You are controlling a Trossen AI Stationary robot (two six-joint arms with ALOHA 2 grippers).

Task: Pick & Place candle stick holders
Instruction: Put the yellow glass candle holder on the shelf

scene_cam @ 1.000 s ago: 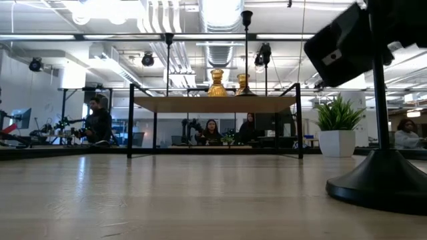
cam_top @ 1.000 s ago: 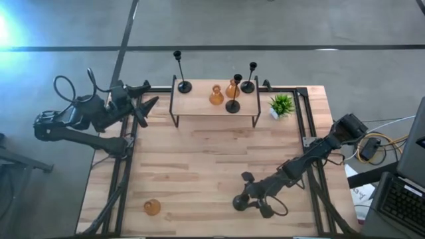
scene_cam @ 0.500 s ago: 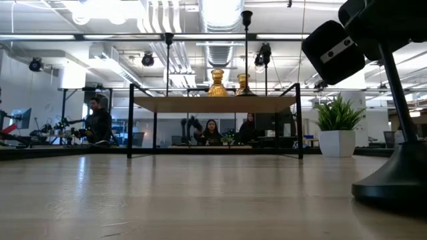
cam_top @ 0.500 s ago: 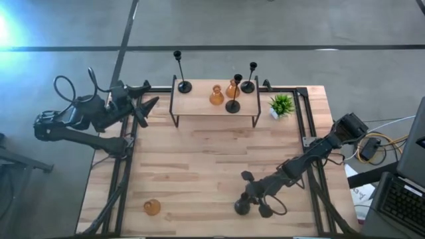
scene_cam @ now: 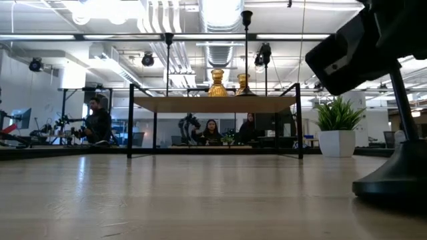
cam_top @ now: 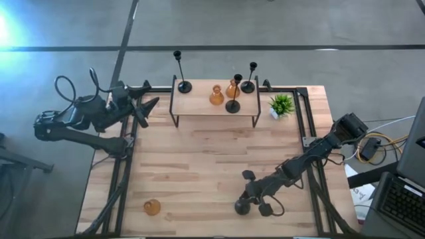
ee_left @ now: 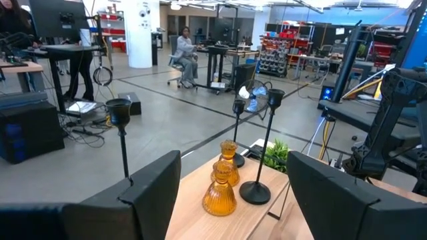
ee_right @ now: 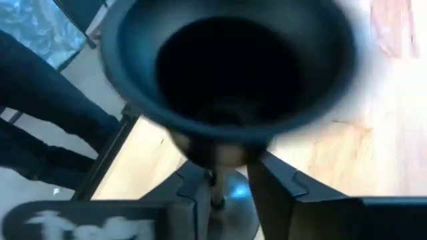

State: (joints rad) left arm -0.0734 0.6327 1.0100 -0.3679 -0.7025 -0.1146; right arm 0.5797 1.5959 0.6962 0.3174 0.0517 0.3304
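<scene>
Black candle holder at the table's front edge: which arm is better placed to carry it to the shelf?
The right. Its gripper is already shut on that black candle holder. The left gripper waits open at the far left corner beside the shelf.

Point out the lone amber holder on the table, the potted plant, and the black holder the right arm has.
amber holder (cam_top: 152, 207), high view, its body.
potted plant (cam_top: 281, 103), high view, leaves.
black holder (cam_top: 242, 207), high view, round base.

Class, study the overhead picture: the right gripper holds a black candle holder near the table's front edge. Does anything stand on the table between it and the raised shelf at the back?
Nothing visible does. The right gripper is shut on the black candle holder, and bare wood lies between it and the shelf. The amber holder sits off to the left of that path. The shelf already carries five holders, so free space is limited.
</scene>
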